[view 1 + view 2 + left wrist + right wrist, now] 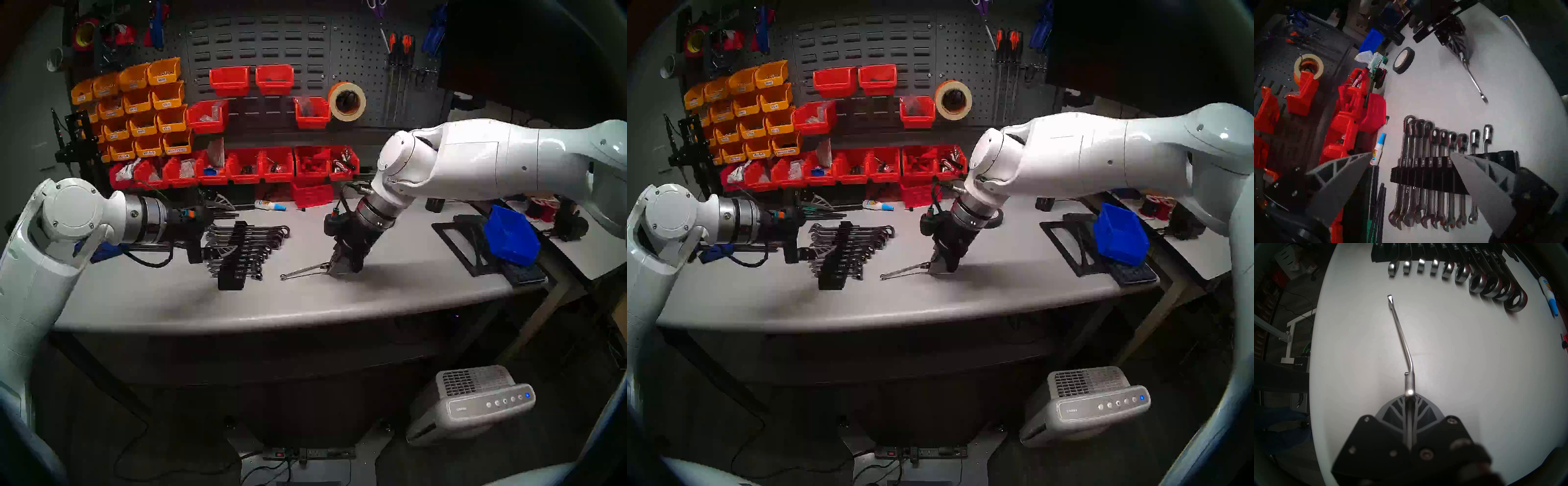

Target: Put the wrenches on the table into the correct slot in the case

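The right pincer (1409,396) is clamped shut on one end of a short, thin chrome wrench (1401,334), whose free end slants away from the fingertips toward the grey worktop (407,271). Beyond that free end lies the black wrench case (234,258), filled with a row of chrome wrenches (1434,149). The left pincer (1411,154) hangs above the case with its grey fingers (1349,168) spread wide and holding nothing; the case sits just below and between them.
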Controlling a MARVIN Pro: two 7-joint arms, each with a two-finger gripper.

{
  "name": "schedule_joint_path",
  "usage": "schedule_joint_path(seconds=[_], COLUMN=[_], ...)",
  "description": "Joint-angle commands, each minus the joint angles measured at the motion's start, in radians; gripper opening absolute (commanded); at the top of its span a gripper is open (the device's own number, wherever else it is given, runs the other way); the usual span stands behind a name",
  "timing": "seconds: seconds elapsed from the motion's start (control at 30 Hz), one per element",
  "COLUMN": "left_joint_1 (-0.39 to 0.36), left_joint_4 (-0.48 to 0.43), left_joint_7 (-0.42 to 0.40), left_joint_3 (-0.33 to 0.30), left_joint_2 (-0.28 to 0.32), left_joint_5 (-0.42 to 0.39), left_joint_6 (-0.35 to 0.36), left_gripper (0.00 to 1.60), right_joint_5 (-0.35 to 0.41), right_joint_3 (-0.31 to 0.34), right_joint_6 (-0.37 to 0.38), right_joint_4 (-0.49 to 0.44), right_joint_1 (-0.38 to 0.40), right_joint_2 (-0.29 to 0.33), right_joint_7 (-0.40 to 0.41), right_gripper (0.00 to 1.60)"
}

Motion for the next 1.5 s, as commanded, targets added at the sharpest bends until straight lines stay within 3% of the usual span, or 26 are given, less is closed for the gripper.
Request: schedule_joint_path(seconds=[0.0,0.23,0.4,0.67,0.83,1.0,1.03,1.07,1.1,1.17,1.27,1.33,1.37,1.43,1.47], left_joint_1=[0.015,-0.069,-0.127,-0.181,-0.226,-0.264,-0.288,-0.265,-0.289,-0.317,-0.320,-0.351,-0.346,-0.362,-0.365], left_joint_4=[-0.050,-0.045,-0.031,0.013,0.031,0.042,0.049,0.041,0.052,0.065,0.068,0.081,0.076,0.077,0.081], left_joint_7=[-0.061,-0.062,-0.045,-0.050,-0.075,-0.090,-0.093,-0.091,-0.098,-0.109,-0.115,-0.135,-0.139,-0.139,-0.137], left_joint_3=[0.001,0.099,0.155,0.172,0.232,0.290,0.316,0.301,0.327,0.357,0.371,0.404,0.400,0.418,0.420], left_joint_2=[0.035,-0.016,-0.070,-0.141,-0.158,-0.192,-0.193,-0.208,-0.209,-0.216,-0.233,-0.230,-0.236,-0.233,-0.240], left_joint_5=[-0.020,-0.014,-0.019,-0.046,-0.017,0.017,0.026,0.039,0.048,0.063,0.097,0.095,0.102,0.110,0.112], left_joint_6=[-0.016,0.077,0.180,0.308,0.358,0.387,0.397,0.393,0.401,0.411,0.410,0.418,0.418,0.416,0.423], left_gripper=[1.60,1.60,1.60,1.60,1.60,1.59,1.43,1.14,1.12,1.24,1.19,1.06,1.09,1.29,1.20], right_joint_5=[0.004,0.000,-0.006,-0.017,-0.026,-0.030,-0.031,-0.031,-0.032,-0.034,-0.035,-0.036,-0.036,-0.037,-0.038], right_joint_3=[0.004,0.010,0.008,0.003,0.000,-0.001,-0.001,-0.002,-0.002,-0.004,-0.006,-0.007,-0.008,-0.009,-0.009], right_joint_6=[0.008,0.009,0.011,0.012,0.010,0.005,0.004,0.003,0.002,-0.001,-0.006,-0.009,-0.010,-0.012,-0.014], right_joint_4=[-0.012,-0.020,-0.036,-0.060,-0.071,-0.077,-0.077,-0.077,-0.076,-0.074,-0.070,-0.067,-0.065,-0.062,-0.061], right_joint_1=[-0.009,-0.007,-0.004,0.002,0.004,0.006,0.006,0.006,0.006,0.005,0.003,0.002,0.002,0.003,0.003], right_joint_2=[-0.022,-0.032,-0.032,-0.024,-0.016,-0.008,-0.008,-0.007,-0.006,-0.005,-0.003,-0.004,-0.005,-0.006,-0.007], right_joint_7=[-0.005,-0.020,-0.032,-0.035,-0.040,-0.045,-0.044,-0.044,-0.043,-0.042,-0.038,-0.036,-0.035,-0.034,-0.034], right_gripper=[0.00,0.00,0.00,0.00,0.00,0.00,0.00,0.00,0.00,0.00,0.00,0.00,0.00,0.00,0.00])
